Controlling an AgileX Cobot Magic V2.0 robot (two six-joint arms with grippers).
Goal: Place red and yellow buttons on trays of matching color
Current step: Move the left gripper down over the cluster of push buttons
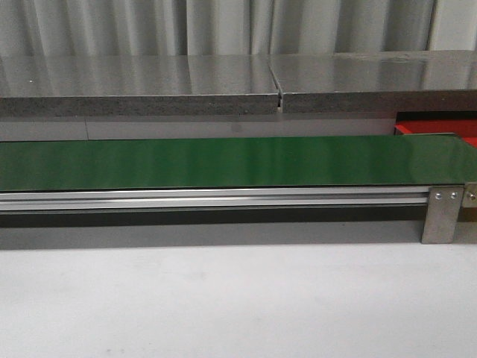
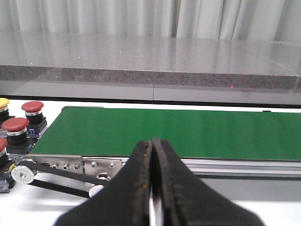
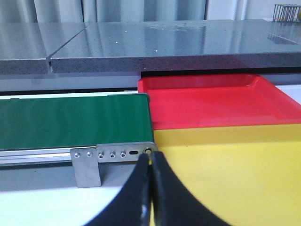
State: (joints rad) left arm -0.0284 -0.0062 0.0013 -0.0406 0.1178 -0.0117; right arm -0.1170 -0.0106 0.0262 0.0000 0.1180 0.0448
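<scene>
Beside one end of the green belt (image 2: 178, 132) stand three red buttons (image 2: 32, 107) and one yellow button (image 2: 3, 102); at the opposite end lie the red tray (image 3: 211, 101) and yellow tray (image 3: 244, 179) (edges touching). Left gripper (image 2: 152, 188) and right gripper (image 3: 150, 188): jaws pressed together, holding nothing.

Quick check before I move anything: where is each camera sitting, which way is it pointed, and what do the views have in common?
Front view: fixed, looking forward across the green belt to the grey counter; no arm shows, only a red tray sliver.
Left wrist view: on the left arm, facing the belt's left end and the buttons; shut left gripper in foreground.
Right wrist view: on the right arm, facing the belt's right end, red tray, yellow tray; shut right gripper.
All three share belt and counter.
</scene>
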